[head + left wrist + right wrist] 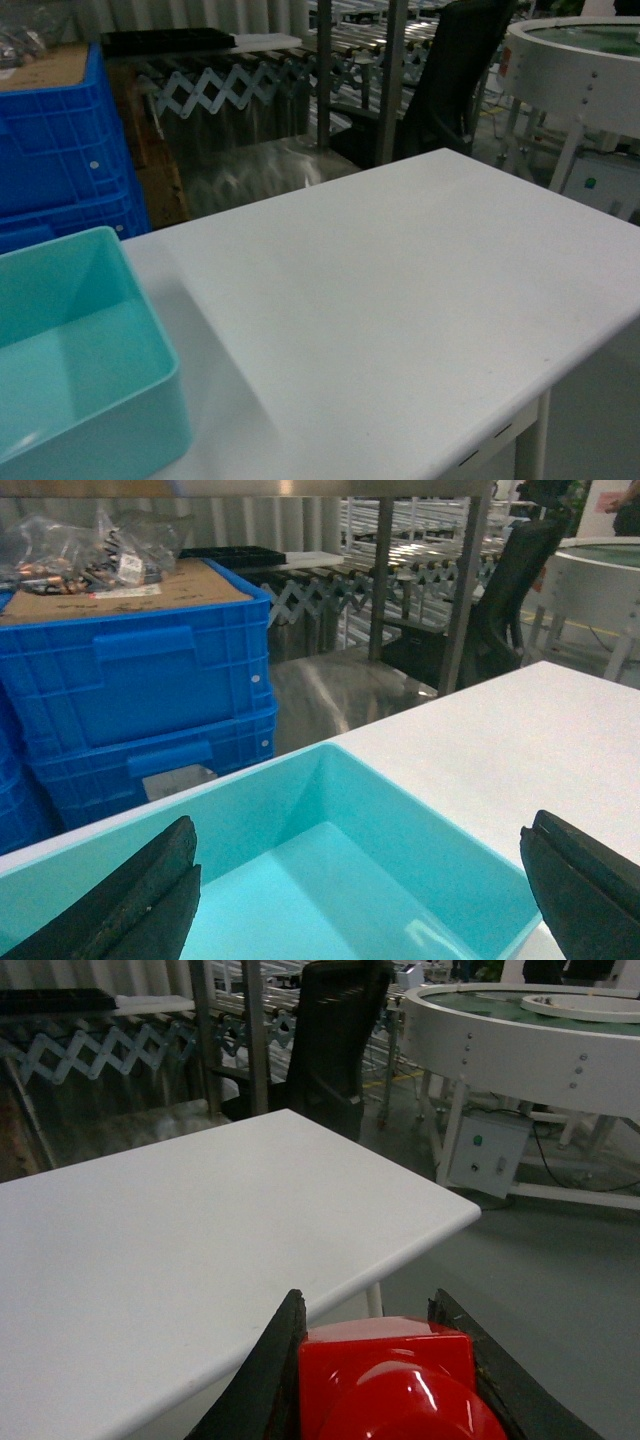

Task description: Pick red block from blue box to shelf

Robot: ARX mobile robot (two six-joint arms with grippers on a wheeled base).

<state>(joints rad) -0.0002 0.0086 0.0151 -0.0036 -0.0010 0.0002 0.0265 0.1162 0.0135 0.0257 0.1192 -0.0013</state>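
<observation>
The glossy red block (390,1380), its round stud facing the camera, is clamped between the two black fingers of my right gripper (367,1305), past the front right edge of the white table (180,1230). The turquoise blue box (90,330) sits on the table's left end. My left gripper (360,825) hangs open over the blue box (330,810), whose visible inside holds nothing. The steel shelf (390,80) shows its uprights beyond the table's far edge. Neither gripper appears in the head view.
Stacked royal-blue ribbed crates (140,680) stand behind the box, topped with cardboard and bagged parts. A black chair (460,70) and a round white conveyor machine (520,1040) stand at the far right. An extending roller conveyor (240,85) runs behind.
</observation>
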